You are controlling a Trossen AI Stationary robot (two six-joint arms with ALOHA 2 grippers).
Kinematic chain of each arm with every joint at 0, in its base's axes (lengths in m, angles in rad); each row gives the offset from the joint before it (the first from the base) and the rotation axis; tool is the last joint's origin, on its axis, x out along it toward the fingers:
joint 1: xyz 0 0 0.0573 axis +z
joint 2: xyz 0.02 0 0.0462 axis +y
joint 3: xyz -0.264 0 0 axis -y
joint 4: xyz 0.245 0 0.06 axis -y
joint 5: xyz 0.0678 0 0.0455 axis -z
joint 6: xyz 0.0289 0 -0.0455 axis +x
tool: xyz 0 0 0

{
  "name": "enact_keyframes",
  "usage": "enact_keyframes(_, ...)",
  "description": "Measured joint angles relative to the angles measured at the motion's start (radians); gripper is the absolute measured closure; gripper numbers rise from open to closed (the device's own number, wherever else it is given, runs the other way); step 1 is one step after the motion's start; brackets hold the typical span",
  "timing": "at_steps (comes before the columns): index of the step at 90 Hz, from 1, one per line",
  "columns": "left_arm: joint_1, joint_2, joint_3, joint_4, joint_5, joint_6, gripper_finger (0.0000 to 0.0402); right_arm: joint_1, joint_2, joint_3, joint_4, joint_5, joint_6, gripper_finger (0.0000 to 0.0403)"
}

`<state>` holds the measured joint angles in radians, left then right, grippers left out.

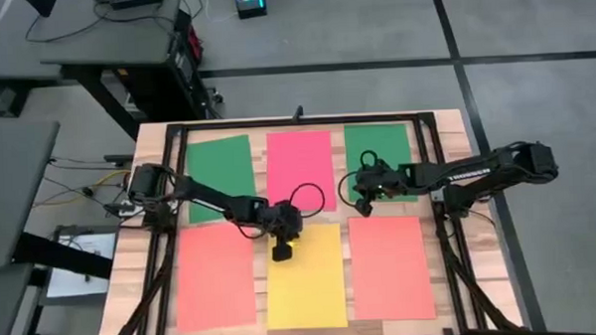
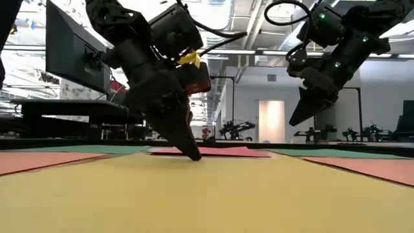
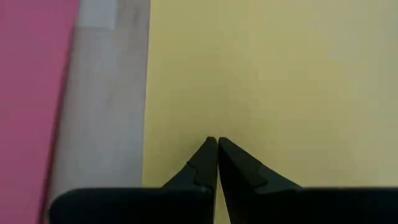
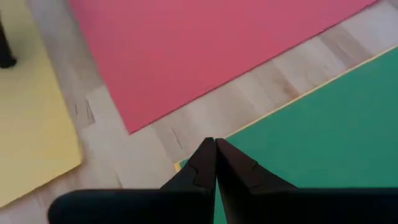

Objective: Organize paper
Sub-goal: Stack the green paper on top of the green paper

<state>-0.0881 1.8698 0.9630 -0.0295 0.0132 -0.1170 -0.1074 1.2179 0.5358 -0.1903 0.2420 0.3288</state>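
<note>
Six sheets lay gridded on the table [image 1: 446,123]; our left gripper [image 1: 282,252], fingers closed empty, pressed the yellow sheet [image 1: 307,282], which we judged might buckle if dragged, right gripper [image 1: 362,201] likewise closed.

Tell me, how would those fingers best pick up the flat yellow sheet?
Judging by its pose, at an edge. The yellow sheet lies flat on the table, so there is nothing to pinch in its middle. Its top edge, where the left gripper presses with shut fingers, borders bare wood. Probably best: come from above, slide or lift that edge, then pinch it.
</note>
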Motion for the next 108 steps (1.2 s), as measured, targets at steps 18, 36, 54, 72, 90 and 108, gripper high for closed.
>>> enact_keyframes(18,0.022,0.0,0.0,-0.004,0.004,0.032,0.0402,0.0,0.0,0.0,-0.002,0.0,-0.02,0.0403)
enact_keyframes(36,0.026,-0.013,-0.001,-0.034,0.001,0.067,0.0402,0.0,0.0,0.0,-0.003,0.0,-0.038,0.0403)
enact_keyframes(54,0.031,-0.048,-0.004,-0.066,-0.006,0.067,0.0402,0.0,0.0,0.0,-0.002,0.0,-0.042,0.0403)
enact_keyframes(72,0.031,-0.111,-0.006,-0.067,-0.004,0.068,0.0402,0.0,0.0,-0.001,0.008,0.0,-0.042,0.0398)
enact_keyframes(90,0.031,-0.153,-0.005,-0.036,0.002,0.08,0.0402,0.008,0.0,-0.001,0.005,0.0,-0.082,0.0352)
enact_keyframes(108,0.032,-0.177,-0.005,0.069,0.004,0.149,0.0402,0.08,0.05,-0.001,-0.018,-0.001,-0.163,0.0283)
